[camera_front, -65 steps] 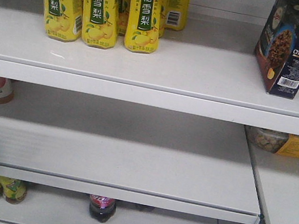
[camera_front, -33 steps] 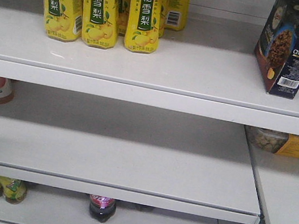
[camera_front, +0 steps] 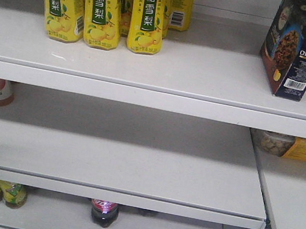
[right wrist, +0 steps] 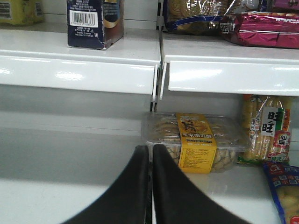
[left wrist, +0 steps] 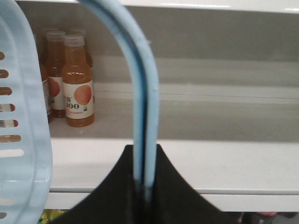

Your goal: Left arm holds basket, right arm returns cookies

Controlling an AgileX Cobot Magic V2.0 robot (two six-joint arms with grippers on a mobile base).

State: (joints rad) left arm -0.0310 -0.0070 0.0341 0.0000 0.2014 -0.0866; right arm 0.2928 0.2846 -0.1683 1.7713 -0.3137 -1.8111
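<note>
Cookies (camera_front: 296, 47) stood upright on upper shelf (camera_front: 148, 70). Right fingers (right wrist: 152, 186) pressed together, empty. Left fingers (left wrist: 142, 184) pinched basket (left wrist: 21, 140) handle; best kept steady.

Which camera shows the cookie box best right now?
The exterior front-facing view: the cookies stand upright on the top shelf, with the box's picture, lettering and barcode all visible. The right wrist view catches only the box's lower part and its barcode. The left wrist view shows none of it.
</note>
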